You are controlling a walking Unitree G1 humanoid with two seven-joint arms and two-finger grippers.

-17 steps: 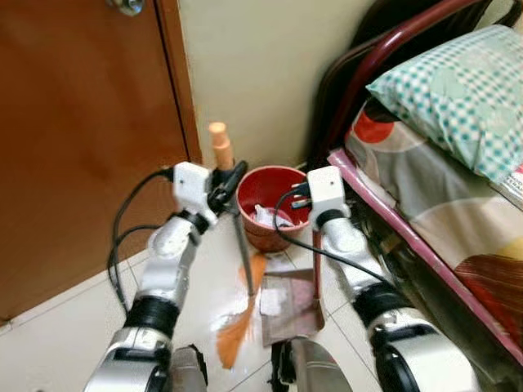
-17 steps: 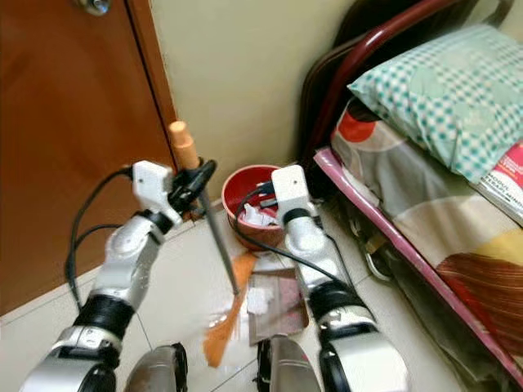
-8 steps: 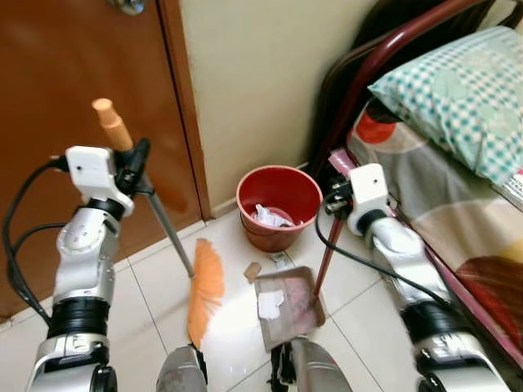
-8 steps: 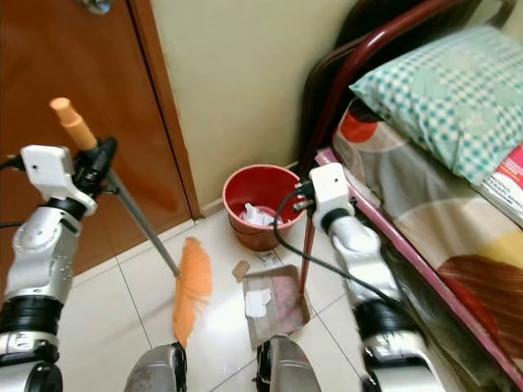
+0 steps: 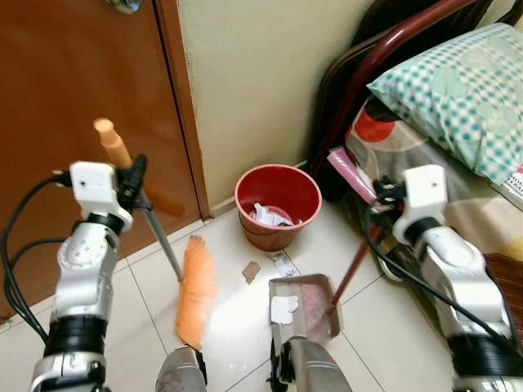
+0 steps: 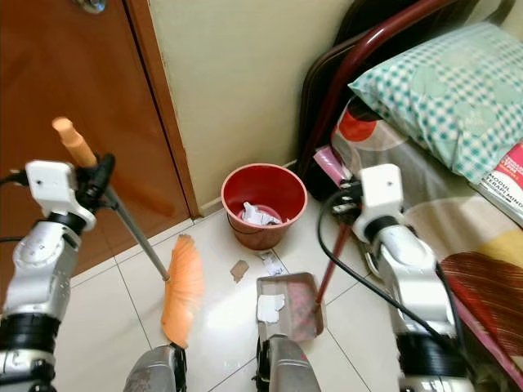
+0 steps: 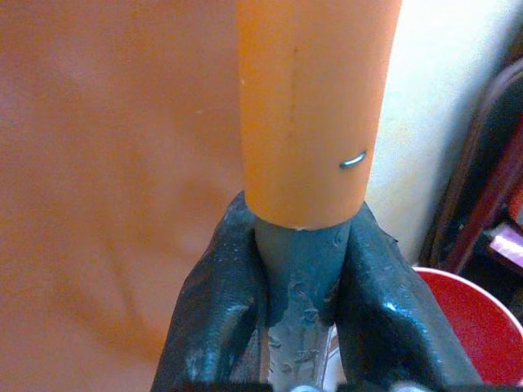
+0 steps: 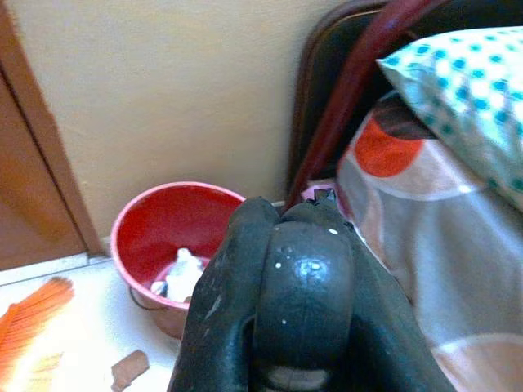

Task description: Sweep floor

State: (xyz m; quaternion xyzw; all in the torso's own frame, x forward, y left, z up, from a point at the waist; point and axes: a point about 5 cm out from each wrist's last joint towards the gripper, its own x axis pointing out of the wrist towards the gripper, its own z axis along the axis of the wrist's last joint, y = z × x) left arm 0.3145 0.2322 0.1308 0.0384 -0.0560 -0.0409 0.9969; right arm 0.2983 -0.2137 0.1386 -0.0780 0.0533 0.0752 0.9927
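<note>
With scraps (image 5: 251, 270) loose by bin (image 5: 278, 204), left claw (image 5: 136, 181) clamps broom (image 5: 194, 287) high for reach; right claw (image 6: 347, 204) grips dustpan (image 6: 288, 307) handle, pan flat to catch.

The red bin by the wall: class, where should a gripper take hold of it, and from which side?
Grip the red bin by its rim on the floor-facing side, coming from above. It stands upright with an open top, and the wall behind and the bed frame beside it block those approaches.
</note>
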